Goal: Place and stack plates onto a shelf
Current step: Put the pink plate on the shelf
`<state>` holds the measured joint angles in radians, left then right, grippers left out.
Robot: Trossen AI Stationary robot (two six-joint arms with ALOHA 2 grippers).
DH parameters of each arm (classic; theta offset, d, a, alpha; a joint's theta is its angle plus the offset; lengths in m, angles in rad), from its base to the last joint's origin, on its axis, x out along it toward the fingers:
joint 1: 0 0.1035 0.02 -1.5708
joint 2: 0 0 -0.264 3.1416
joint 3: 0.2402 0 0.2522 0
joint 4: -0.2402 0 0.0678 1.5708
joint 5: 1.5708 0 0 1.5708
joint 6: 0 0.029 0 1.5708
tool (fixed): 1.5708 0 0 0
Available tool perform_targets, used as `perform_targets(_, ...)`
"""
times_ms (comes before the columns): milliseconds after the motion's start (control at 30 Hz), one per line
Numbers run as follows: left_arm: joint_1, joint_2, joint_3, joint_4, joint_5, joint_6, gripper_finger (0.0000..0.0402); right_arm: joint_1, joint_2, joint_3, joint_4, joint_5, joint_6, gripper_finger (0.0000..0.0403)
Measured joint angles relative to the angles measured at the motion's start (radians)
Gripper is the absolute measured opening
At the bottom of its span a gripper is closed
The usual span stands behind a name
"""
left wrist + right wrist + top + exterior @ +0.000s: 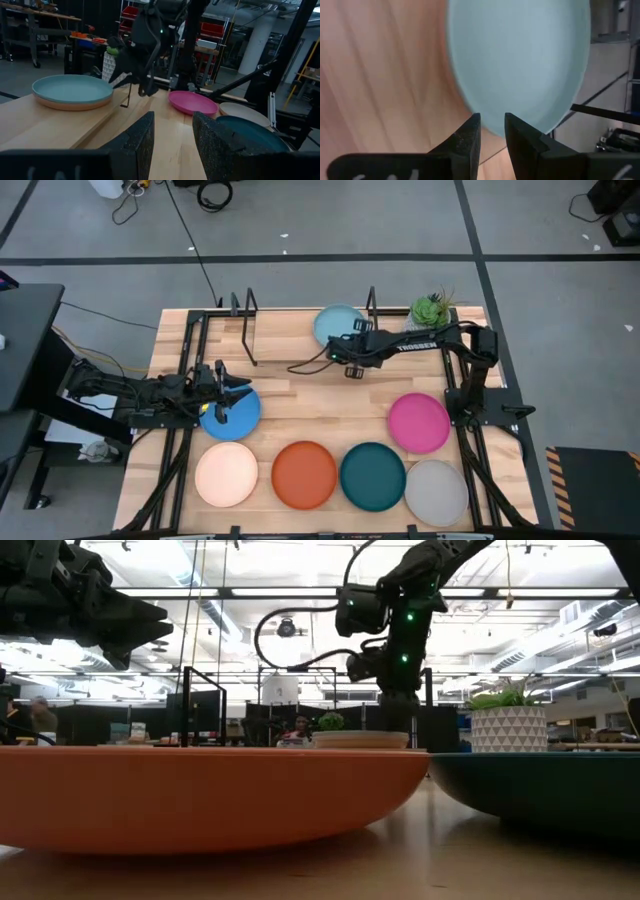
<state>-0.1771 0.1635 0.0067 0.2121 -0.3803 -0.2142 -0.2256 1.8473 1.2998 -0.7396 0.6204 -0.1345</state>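
Note:
The light blue plate (338,323) lies on the tan plate (60,104) at the right end of the shelf (285,332); it fills the right wrist view (520,60). My right gripper (337,354) stands just near of this stack, open by a narrow gap (492,131), with nothing between its fingers. My left gripper (222,388) hovers open over the far-left rim of the blue plate (236,412) and is raised in the low view (110,615). Cream (227,473), orange (305,474), dark teal (372,475), grey (437,492) and magenta (418,422) plates lie flat on the table.
A potted plant (431,310) stands at the far right corner beside the shelf's right black frame (371,302). The left half of the shelf board is bare. Bare table lies between the shelf and the near row of plates. People and shop furniture show beyond the table.

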Motion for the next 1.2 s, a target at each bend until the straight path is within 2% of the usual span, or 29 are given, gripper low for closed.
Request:
perform_targets(100, 0.000, 0.000, 0.000, 0.001, 0.000, 0.000, 0.0141, 0.001, 0.000, -0.004, 0.008, -0.003, -0.020, 0.0093)
perform_targets(267, 0.000, 0.000, 0.000, 0.001, 0.000, 0.000, 0.0141, 0.031, -0.009, 0.005, 0.027, 0.075, -0.056, 0.0093)
perform_targets(433, 0.000, 0.000, 0.000, 0.000, 0.000, 0.000, 0.0141, 0.070, -0.009, 0.041, 0.033, 0.061, -0.086, 0.0093)
perform_targets(567, 0.000, 0.000, 0.000, -0.002, 0.000, 0.000, 0.0141, 0.115, -0.009, 0.047, 0.024, -0.013, -0.145, 0.0093)
perform_targets(700, 0.000, 0.000, 0.000, -0.004, 0.000, 0.000, 0.0141, 0.156, -0.009, 0.048, -0.047, -0.125, -0.126, 0.0093)
perform_targets(1000, 0.000, 0.000, 0.000, -0.004, 0.000, 0.000, 0.0141, 0.208, -0.009, 0.048, -0.236, -0.395, 0.118, 0.0095)
perform_targets(1200, 0.000, 0.000, 0.000, 0.019, 0.000, 0.067, 0.0141, 0.233, -0.009, 0.044, -0.367, -0.484, 0.302, 0.0103)
